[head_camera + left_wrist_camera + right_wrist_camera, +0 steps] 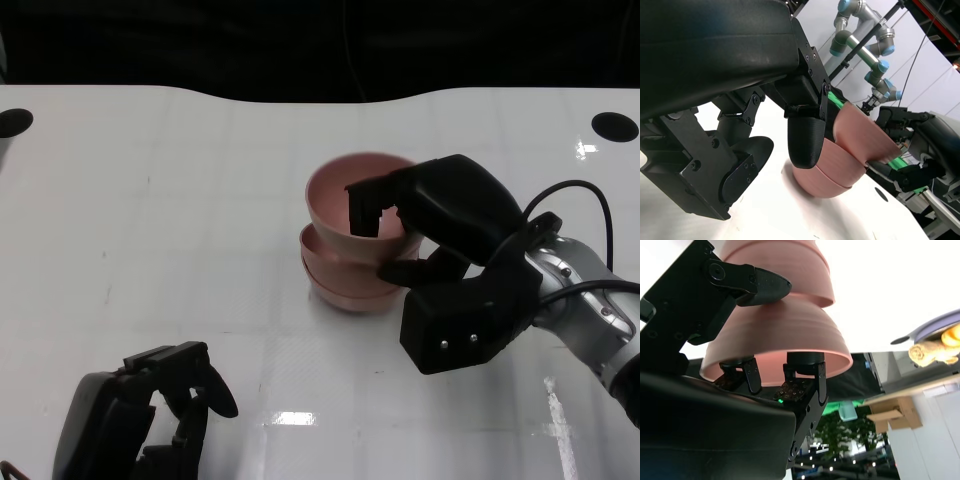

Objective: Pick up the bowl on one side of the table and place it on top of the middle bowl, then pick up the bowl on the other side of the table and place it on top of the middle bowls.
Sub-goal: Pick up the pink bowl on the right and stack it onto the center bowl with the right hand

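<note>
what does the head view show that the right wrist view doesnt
Only the head view shows the left hand low over the white table, holding nothing, and the top bowl's hollow. Both views show a finger inside that bowl's rim. Both show the right hand gripping the top bowl on the pink stack.

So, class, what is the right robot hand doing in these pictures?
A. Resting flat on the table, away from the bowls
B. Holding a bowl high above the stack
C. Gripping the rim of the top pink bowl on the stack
C: the right robot hand has fingers inside and outside the rim of the top pink bowl, which sits tilted on the stack.
</note>
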Controlling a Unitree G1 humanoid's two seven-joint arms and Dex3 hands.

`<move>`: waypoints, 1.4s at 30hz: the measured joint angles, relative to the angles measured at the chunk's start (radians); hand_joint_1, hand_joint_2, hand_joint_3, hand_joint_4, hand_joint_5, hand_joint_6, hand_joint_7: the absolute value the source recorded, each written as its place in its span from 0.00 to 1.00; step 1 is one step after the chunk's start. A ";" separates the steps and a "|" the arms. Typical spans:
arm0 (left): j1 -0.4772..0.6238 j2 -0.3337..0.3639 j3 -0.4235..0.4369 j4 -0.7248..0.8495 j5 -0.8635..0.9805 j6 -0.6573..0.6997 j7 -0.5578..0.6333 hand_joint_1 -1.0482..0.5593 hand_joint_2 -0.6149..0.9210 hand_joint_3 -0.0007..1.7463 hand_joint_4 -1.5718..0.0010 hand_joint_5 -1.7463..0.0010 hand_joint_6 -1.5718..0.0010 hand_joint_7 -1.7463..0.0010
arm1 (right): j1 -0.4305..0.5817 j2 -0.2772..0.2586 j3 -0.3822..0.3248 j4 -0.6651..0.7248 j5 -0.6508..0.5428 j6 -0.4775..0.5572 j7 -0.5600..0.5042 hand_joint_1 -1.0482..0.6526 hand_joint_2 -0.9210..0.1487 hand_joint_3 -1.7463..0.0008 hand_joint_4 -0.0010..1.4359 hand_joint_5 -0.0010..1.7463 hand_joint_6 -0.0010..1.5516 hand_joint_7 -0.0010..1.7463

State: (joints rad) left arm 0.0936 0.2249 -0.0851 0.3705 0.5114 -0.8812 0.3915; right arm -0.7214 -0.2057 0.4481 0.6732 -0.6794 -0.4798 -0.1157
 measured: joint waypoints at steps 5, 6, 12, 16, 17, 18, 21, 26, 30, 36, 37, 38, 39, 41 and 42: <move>0.000 -0.002 -0.001 0.000 0.001 0.002 -0.002 0.65 0.58 0.88 0.45 0.05 0.47 0.17 | -0.001 0.001 0.009 0.032 -0.003 -0.006 0.003 0.44 0.06 0.92 0.48 0.31 0.53 0.02; -0.001 -0.001 -0.001 0.000 0.003 0.002 -0.002 0.65 0.58 0.88 0.45 0.06 0.47 0.17 | -0.001 0.000 0.015 0.034 -0.008 -0.005 0.005 0.40 0.03 0.94 0.45 0.23 0.49 0.01; -0.003 0.000 0.000 0.000 0.026 0.002 -0.002 0.65 0.58 0.88 0.45 0.06 0.47 0.18 | -0.001 -0.010 0.037 0.030 -0.043 0.007 0.021 0.30 0.00 0.92 0.33 0.12 0.37 0.00; -0.003 0.001 0.001 0.000 0.027 0.002 -0.002 0.65 0.58 0.88 0.46 0.05 0.47 0.18 | -0.001 -0.012 0.036 0.029 -0.045 0.001 -0.001 0.27 0.00 0.90 0.29 0.11 0.33 0.00; -0.003 0.001 0.001 0.000 0.027 0.002 -0.002 0.65 0.58 0.87 0.46 0.05 0.47 0.18 | -0.001 -0.013 0.036 0.029 -0.045 0.000 -0.001 0.26 0.00 0.88 0.25 0.09 0.30 0.00; -0.003 0.001 0.001 0.000 0.027 0.002 -0.002 0.65 0.58 0.87 0.46 0.05 0.47 0.18 | -0.001 -0.015 0.036 0.028 -0.045 0.000 -0.001 0.26 0.00 0.87 0.23 0.09 0.28 0.00; -0.003 0.002 0.001 0.000 0.027 0.002 -0.002 0.65 0.58 0.87 0.46 0.05 0.47 0.18 | 0.000 -0.025 0.036 0.021 -0.045 0.000 0.000 0.23 0.00 0.85 0.18 0.08 0.22 0.00; -0.003 0.003 0.001 0.000 0.027 0.001 -0.002 0.66 0.58 0.88 0.46 0.05 0.47 0.18 | 0.021 -0.041 0.031 -0.020 -0.043 -0.005 -0.001 0.22 0.00 0.83 0.15 0.07 0.18 0.00; -0.004 0.005 0.001 0.001 0.028 0.000 -0.002 0.66 0.58 0.88 0.45 0.06 0.47 0.18 | 0.060 -0.066 0.024 -0.076 -0.037 -0.006 0.001 0.22 0.00 0.84 0.15 0.08 0.19 0.01; -0.010 0.006 0.001 0.004 0.028 0.000 -0.002 0.65 0.58 0.88 0.45 0.05 0.47 0.18 | 0.137 -0.108 -0.009 -0.178 -0.025 -0.010 0.004 0.24 0.00 0.87 0.16 0.10 0.21 0.02; -0.010 0.007 0.001 0.004 0.028 0.000 -0.002 0.65 0.58 0.88 0.45 0.05 0.47 0.18 | 0.147 -0.114 -0.012 -0.194 -0.025 -0.010 0.004 0.24 0.00 0.87 0.16 0.10 0.22 0.02; -0.011 0.006 0.001 0.004 0.029 0.000 -0.002 0.65 0.57 0.88 0.45 0.05 0.47 0.18 | 0.158 -0.121 -0.014 -0.209 -0.025 -0.013 0.004 0.25 0.00 0.88 0.16 0.10 0.22 0.02; -0.012 0.006 0.001 0.005 0.029 0.000 -0.002 0.65 0.57 0.88 0.45 0.05 0.47 0.18 | 0.171 -0.128 -0.016 -0.224 -0.025 -0.015 0.004 0.25 0.00 0.89 0.16 0.11 0.23 0.02; -0.013 0.007 0.001 0.006 0.029 0.000 -0.002 0.65 0.57 0.88 0.45 0.05 0.47 0.18 | 0.196 -0.141 -0.016 -0.245 -0.026 -0.022 0.004 0.26 0.00 0.90 0.16 0.11 0.23 0.02; -0.013 0.007 0.001 0.006 0.029 -0.001 -0.002 0.65 0.57 0.88 0.45 0.06 0.47 0.18 | 0.208 -0.146 -0.016 -0.255 -0.026 -0.022 0.004 0.26 0.00 0.91 0.15 0.11 0.23 0.02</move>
State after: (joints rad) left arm 0.0805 0.2316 -0.0843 0.3767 0.5400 -0.8818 0.3897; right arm -0.5130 -0.3519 0.4319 0.4182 -0.7055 -0.5020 -0.1114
